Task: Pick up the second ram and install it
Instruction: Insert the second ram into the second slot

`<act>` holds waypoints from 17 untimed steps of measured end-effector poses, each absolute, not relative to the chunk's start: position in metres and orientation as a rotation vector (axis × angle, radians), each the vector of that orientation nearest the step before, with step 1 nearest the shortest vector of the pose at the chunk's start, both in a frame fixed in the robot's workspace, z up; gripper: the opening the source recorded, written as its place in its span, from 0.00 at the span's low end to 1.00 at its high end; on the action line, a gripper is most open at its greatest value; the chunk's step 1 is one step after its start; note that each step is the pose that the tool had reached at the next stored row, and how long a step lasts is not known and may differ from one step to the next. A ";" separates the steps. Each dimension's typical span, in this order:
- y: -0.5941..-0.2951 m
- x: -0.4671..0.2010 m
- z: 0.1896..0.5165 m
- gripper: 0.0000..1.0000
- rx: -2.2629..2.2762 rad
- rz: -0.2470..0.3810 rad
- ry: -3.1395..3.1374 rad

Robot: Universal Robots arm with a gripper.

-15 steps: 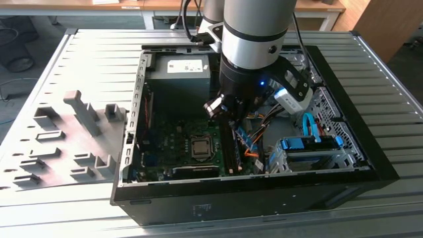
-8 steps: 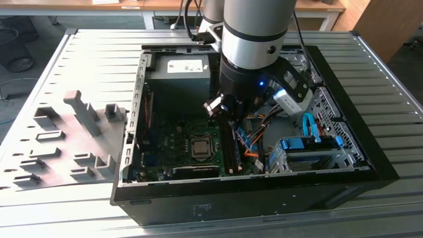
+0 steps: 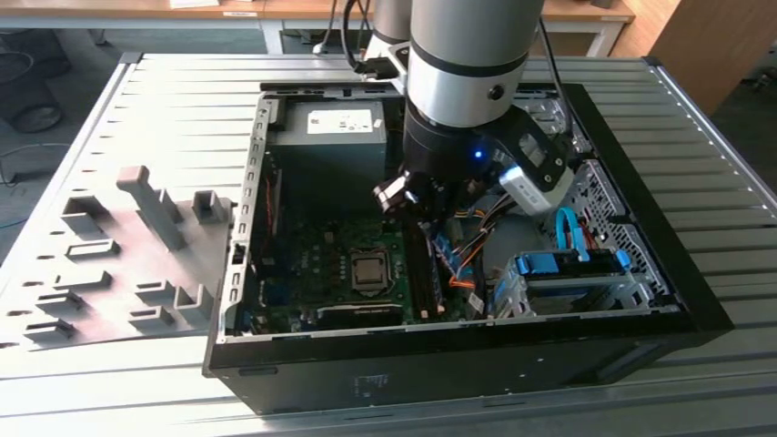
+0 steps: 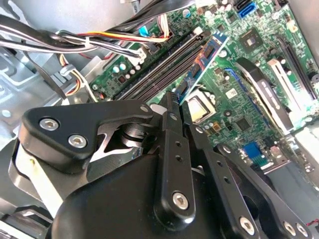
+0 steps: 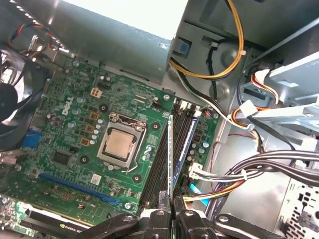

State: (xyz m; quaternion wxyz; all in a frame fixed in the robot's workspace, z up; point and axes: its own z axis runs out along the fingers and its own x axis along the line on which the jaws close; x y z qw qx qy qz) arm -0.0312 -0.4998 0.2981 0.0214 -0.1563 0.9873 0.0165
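Second ram (image 5: 171, 154) shows edge-on in the first wrist view, a thin line reaching straight out from the fingers (image 5: 186, 220), which are closed on its near end. Its long axis runs alongside the dark memory slots (image 5: 158, 164) just beside the processor (image 5: 119, 144), on the side toward the bundled cables (image 5: 259, 169). Whether it hangs exactly over an empty slot I cannot tell.

In the second wrist view its blue flat side points away from the black fingertip, again parallel to the slots, and the processor lies just beside that tip.

In the exterior view the fingers hang inside the open computer case (image 3: 686, 305) on the desk (image 3: 182, 100), above the board and near the processor. I judge it is not seated.
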 end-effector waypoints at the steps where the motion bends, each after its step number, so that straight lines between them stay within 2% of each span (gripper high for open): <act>1: -0.500 -0.031 0.298 0.14 -0.466 0.051 3.063; 17: -0.500 -0.031 0.297 0.14 -0.111 0.043 3.093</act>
